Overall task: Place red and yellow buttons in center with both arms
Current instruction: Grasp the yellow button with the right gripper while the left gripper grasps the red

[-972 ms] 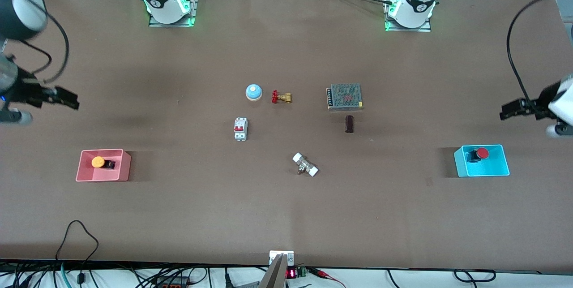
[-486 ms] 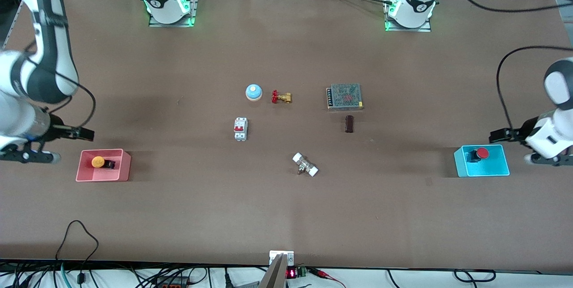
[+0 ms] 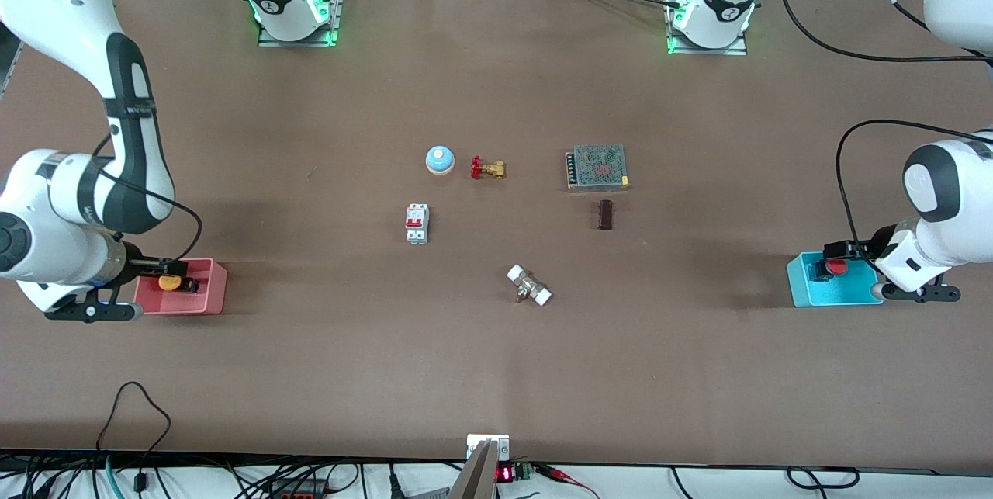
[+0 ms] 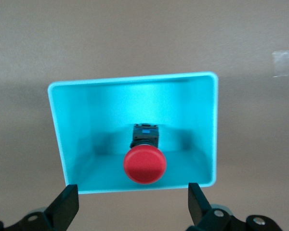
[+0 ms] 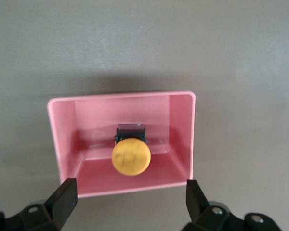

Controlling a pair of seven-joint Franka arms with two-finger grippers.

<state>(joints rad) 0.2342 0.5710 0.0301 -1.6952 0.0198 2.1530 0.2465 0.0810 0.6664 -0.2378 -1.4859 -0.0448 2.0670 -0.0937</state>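
Left end effector (image 4: 130, 211): hung over the blue bin (image 3: 799, 282) at the left arm's end of the counter (image 3: 496, 375), fingers spread wide within the bin's width, so the gap was lined up with the button inside; nothing was gripped.
Right end effector (image 5: 129, 208): hung over the pink bin (image 3: 209, 289) at the right arm's end of the counter, fingers likewise released and within the bin's width, empty.
Red button (image 4: 144, 164): lay on its side in the blue bin, red cap toward the wrist camera, dark body (image 4: 145, 135) pointing away; it sat midway between the bin walls, which left room for a finger on each side.
Yellow button (image 5: 130, 157): lay the same way in the pink bin, cap facing the wrist camera, body tucked against the bin floor.
Step in hand, as a judgement: both arms seemed set for a matched descent into their bins, the pick not yet made.
White fitting (image 3: 529, 285): lay on the counter's middle, nearest the front camera among the loose parts.
Breaker (image 3: 416, 223) and dark cylinder (image 3: 605, 214): lay farther from the front camera, well apart.
Bell (image 3: 440, 160), brass valve (image 3: 488, 168), mesh box (image 3: 596, 167): lay in a row farthest off, leaving bare brown counter around the fitting where the buttons could go.
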